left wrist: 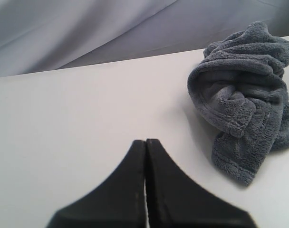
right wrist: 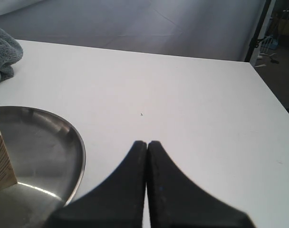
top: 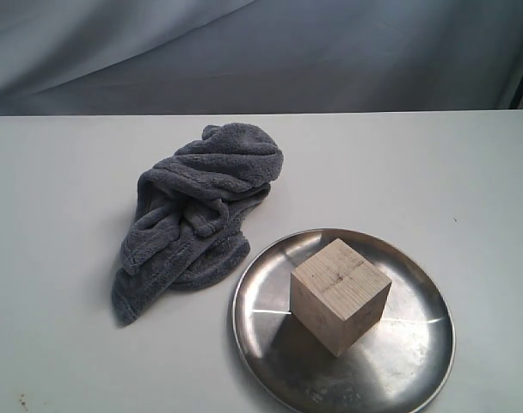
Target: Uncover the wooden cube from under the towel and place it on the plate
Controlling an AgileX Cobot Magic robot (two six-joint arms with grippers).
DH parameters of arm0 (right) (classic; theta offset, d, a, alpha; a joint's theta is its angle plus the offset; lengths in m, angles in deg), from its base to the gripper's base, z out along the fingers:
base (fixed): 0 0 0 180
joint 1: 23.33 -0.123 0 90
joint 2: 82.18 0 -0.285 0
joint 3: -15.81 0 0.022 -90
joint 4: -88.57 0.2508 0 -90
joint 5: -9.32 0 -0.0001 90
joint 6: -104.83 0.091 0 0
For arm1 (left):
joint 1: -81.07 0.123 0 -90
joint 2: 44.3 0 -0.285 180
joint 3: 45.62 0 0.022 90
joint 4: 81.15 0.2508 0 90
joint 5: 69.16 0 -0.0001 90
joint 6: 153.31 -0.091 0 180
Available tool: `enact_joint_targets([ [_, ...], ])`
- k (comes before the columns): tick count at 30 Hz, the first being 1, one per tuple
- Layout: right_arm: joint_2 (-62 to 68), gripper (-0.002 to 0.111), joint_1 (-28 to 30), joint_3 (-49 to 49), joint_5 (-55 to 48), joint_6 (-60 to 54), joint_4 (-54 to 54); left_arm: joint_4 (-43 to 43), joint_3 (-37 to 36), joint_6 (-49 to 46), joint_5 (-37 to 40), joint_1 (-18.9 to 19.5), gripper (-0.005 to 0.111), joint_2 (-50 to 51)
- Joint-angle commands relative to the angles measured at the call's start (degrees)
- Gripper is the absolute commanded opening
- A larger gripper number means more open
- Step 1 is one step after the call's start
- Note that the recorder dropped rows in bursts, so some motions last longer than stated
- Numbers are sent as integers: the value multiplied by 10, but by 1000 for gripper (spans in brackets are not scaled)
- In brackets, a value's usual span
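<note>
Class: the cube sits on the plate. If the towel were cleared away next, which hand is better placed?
Probably the left: the towel lies on its side, close before the shut left hand; the right hand is beside the plate.

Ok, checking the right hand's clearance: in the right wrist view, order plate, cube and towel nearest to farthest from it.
1. The plate, its rim just beside the right hand.
2. The wooden cube, standing on the plate.
3. The towel, beyond the plate.

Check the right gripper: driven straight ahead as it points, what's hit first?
Probably nothing: ahead of the shut right gripper lies only bare table; the plate and towel sit off that line. Depth is unclear.
</note>
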Motion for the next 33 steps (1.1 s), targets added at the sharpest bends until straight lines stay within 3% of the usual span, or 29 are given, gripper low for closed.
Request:
enact_joint_targets([
  [1, -3, 0, -1, 2, 5, -2, 3, -4, -3, 1, -7, 22, 0, -2],
  [6, -3, 0, -1, 2, 5, -2, 3, -7, -3, 1, -7, 57, 0, -2],
  [33, -3, 0, -1, 2, 5, -2, 3, -7, -3, 1, -7, 58, 0, -2],
])
